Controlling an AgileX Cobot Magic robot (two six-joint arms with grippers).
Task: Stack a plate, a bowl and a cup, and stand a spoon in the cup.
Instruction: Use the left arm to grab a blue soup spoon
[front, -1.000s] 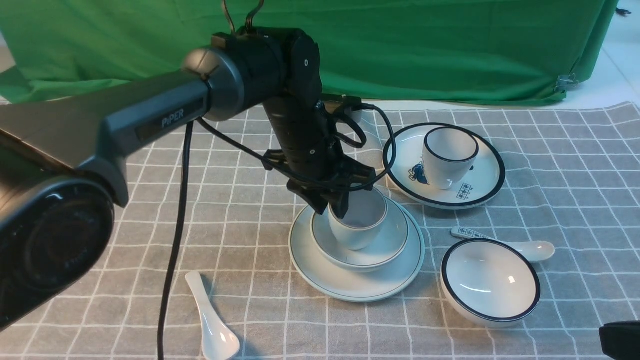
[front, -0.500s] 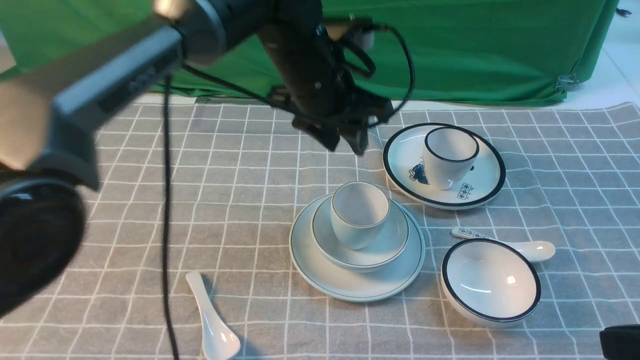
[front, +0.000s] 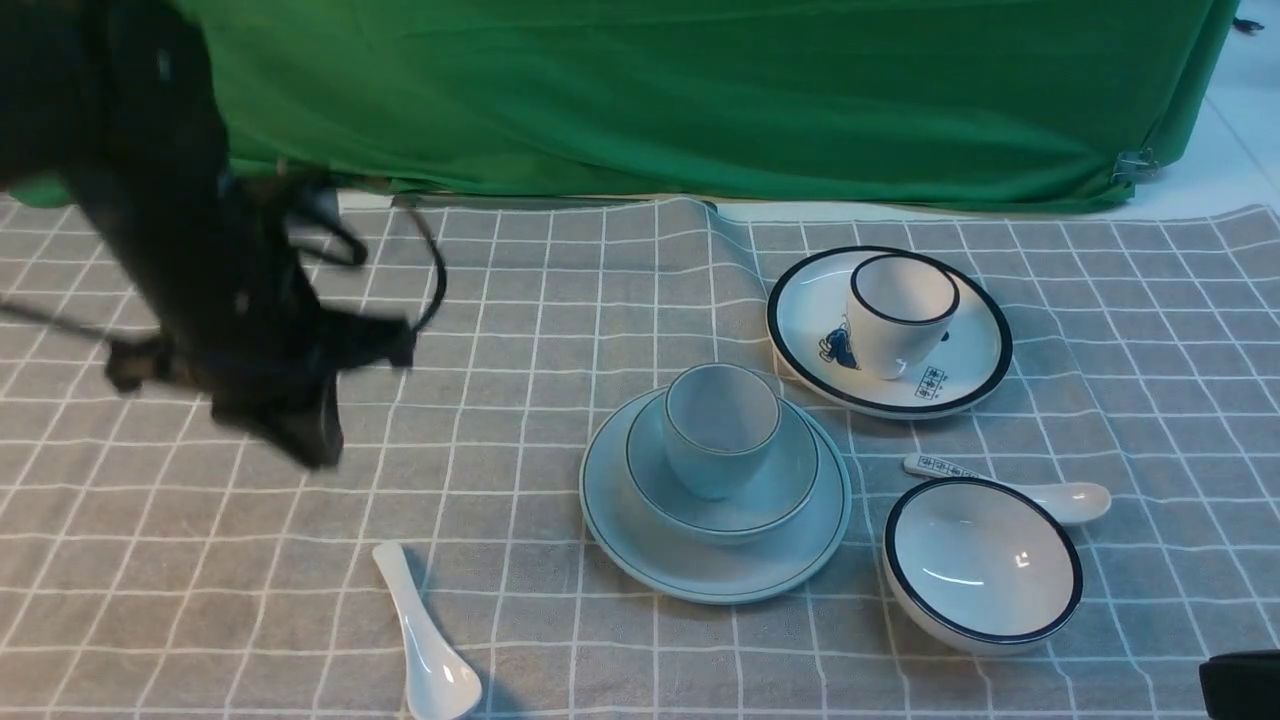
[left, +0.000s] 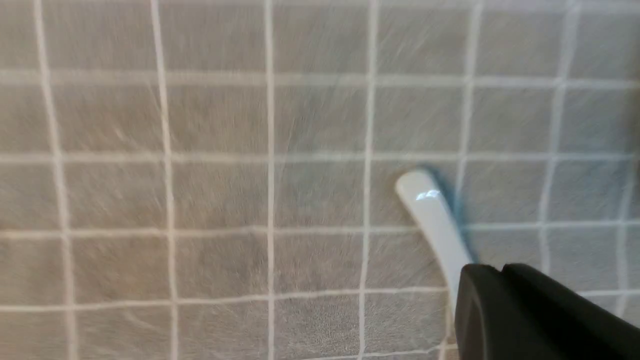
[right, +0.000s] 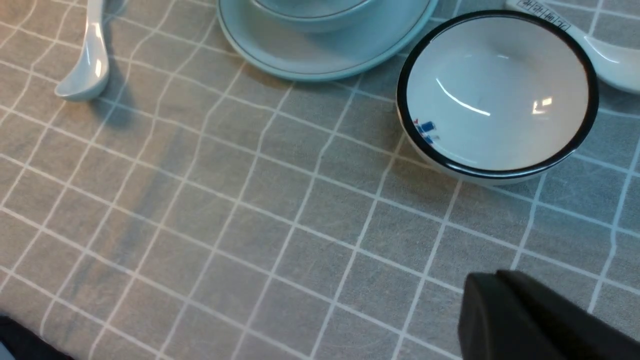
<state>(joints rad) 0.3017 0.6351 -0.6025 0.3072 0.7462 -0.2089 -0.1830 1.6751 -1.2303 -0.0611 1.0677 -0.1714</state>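
The left end effector (front: 305, 435) has moved from the cup (front: 722, 428) toward the spoon (front: 425, 640); it is closed and empty.

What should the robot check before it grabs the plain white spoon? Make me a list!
1. Cup sits in bowl, bowl on plate: ok.
2. Cup upright and empty, ready for the spoon: ok.
3. Spoon lies free on the cloth, nothing on it: ok.
4. Left tool open for the grab: not ok, it is shut.
5. Left tool down at the spoon: not ok, the front view shows it apart from it.
6. Right tool clear of the stack: ok.
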